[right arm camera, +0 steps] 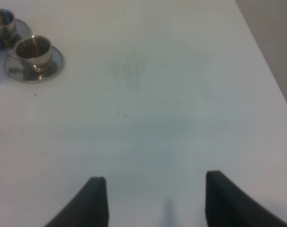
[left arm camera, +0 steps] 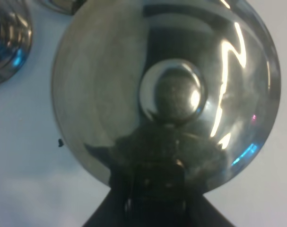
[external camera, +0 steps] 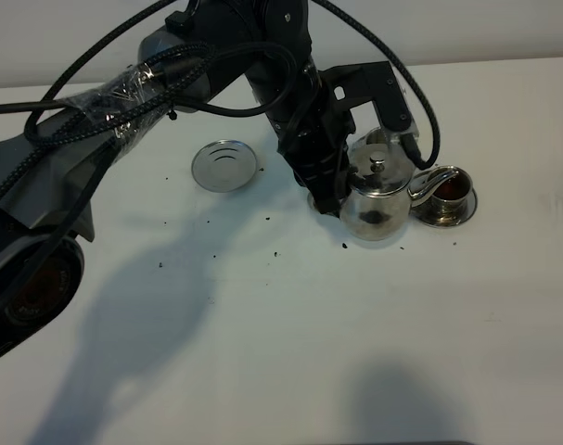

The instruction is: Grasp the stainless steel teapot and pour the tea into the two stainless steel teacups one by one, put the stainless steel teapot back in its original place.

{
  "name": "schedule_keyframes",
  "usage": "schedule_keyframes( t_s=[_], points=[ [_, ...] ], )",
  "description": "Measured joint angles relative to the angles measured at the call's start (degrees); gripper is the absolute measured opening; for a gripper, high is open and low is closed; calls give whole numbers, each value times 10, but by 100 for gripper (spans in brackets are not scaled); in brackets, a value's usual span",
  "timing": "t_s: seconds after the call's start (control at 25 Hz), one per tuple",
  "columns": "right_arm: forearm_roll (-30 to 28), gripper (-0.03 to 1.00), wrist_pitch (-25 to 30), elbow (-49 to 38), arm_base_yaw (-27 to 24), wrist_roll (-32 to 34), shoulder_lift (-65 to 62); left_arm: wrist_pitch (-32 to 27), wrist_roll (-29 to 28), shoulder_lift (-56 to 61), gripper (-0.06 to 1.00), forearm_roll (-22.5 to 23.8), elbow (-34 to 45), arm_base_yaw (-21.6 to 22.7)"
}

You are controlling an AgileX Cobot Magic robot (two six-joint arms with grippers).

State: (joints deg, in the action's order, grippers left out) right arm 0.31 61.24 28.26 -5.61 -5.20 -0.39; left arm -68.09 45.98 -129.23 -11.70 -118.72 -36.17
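The stainless steel teapot [external camera: 375, 197] is held close to upright, its spout [external camera: 428, 184] reaching over the near teacup [external camera: 451, 190]. That cup sits on its saucer [external camera: 445, 218] and holds dark reddish tea. The second teacup [external camera: 380, 137] is mostly hidden behind the pot and arm. My left gripper [external camera: 326, 192] is shut on the pot's handle side; the handle is hidden. In the left wrist view the pot's lid and knob [left arm camera: 174, 92] fill the frame. The round steel coaster [external camera: 225, 165] lies bare to the left. My right gripper [right arm camera: 155, 203] is open and empty over bare table, with both cups [right arm camera: 34, 51] [right arm camera: 1, 20] far from it.
The left arm and its cables [external camera: 151, 83] stretch across the upper left of the white table [external camera: 290, 343]. Small dark specks [external camera: 274, 252] lie scattered on the table in front of the coaster and pot. A steel saucer edge [left arm camera: 6, 42] shows beside the pot in the left wrist view.
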Motion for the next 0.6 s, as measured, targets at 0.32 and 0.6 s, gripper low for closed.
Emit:
schedule_keyframes(
  t_s=[0.32, 0.6],
  points=[
    [0, 45, 0, 0, 0, 0, 0, 7, -23, -18, 24, 11, 9, 0],
    [0, 45, 0, 0, 0, 0, 0, 59, -21, 21, 24, 77, 2, 5]
  ],
)
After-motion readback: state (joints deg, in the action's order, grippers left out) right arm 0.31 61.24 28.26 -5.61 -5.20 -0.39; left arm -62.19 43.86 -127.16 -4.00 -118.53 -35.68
